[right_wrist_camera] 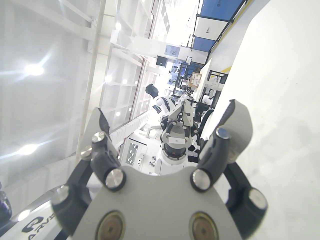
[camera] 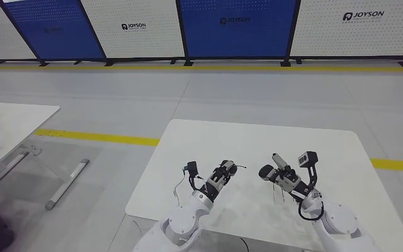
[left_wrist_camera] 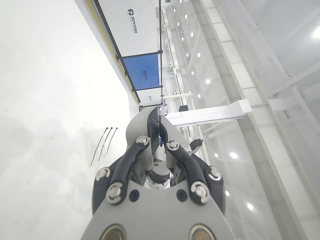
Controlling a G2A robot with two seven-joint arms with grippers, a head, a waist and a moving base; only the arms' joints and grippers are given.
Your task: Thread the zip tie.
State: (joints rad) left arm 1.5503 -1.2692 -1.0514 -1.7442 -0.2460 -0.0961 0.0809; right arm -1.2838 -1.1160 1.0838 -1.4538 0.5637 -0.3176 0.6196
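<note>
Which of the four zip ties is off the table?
The zip tie clamped in the shut left gripper, sticking out beyond it; the three other zip ties lie side by side on the table.

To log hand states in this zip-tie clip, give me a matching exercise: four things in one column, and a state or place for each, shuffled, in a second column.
Things
1. grey two-fingered left hand
2. grey two-fingered right hand
3. single thin black plastic zip tie
4. three spare black plastic zip ties

States or places
a. lying side by side on the white table
b. open, nothing between its fingers
c. shut
d. pinched between fingers, strip reaching out past the tips

Pairs: 1-c, 2-b, 3-d, 4-a.
</note>
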